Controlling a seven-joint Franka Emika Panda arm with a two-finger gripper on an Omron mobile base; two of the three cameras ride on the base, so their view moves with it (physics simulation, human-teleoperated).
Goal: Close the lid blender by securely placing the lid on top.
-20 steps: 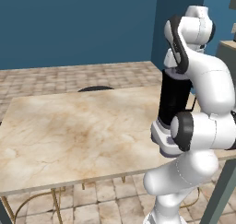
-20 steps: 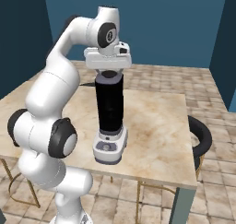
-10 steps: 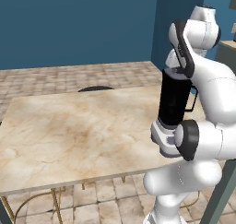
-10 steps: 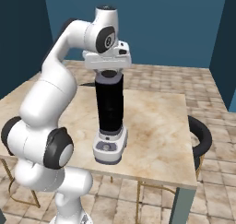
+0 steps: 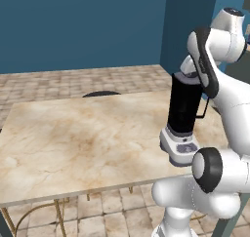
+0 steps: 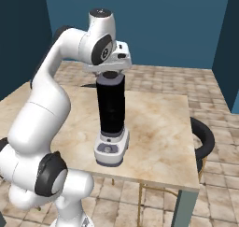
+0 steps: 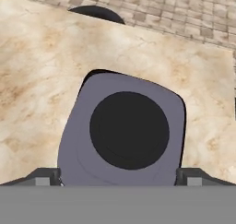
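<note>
Deep blue walls and a tiled stone floor frame a beige marble tabletop (image 5: 83, 133) on thick grey-green legs. At its left far edge a dark round stool seat (image 5: 101, 93) peeks over; the middle stretch of marble is bare; toward the right stands the tall black blender jar with a side handle on its light grey-white base with a small button panel (image 5: 183, 115), near the front edge of the tabletop.

By my reading, the step in hand is backing the gripper away from the lid on the jar. In the hand view the small greyish-lavender rounded-square lid with a dark round centre (image 7: 125, 128) lies directly under the camera, with a thin dark rim of the jar mouth showing along its upper left edge, so the lid sits on the jar opening, slightly offset. Whether it is fully pressed home cannot be told from these views.

The end effector (image 6: 111, 72) hangs right over the jar top in the right base view. Its two dark fingertips (image 7: 46, 177) stand at either side of the lid's lower edge, spread about as wide as the lid; they look close against its sides, though actual contact is not clear.

The next move probably calls for drawing the open gripper further back, leaving the lid on the jar.
</note>
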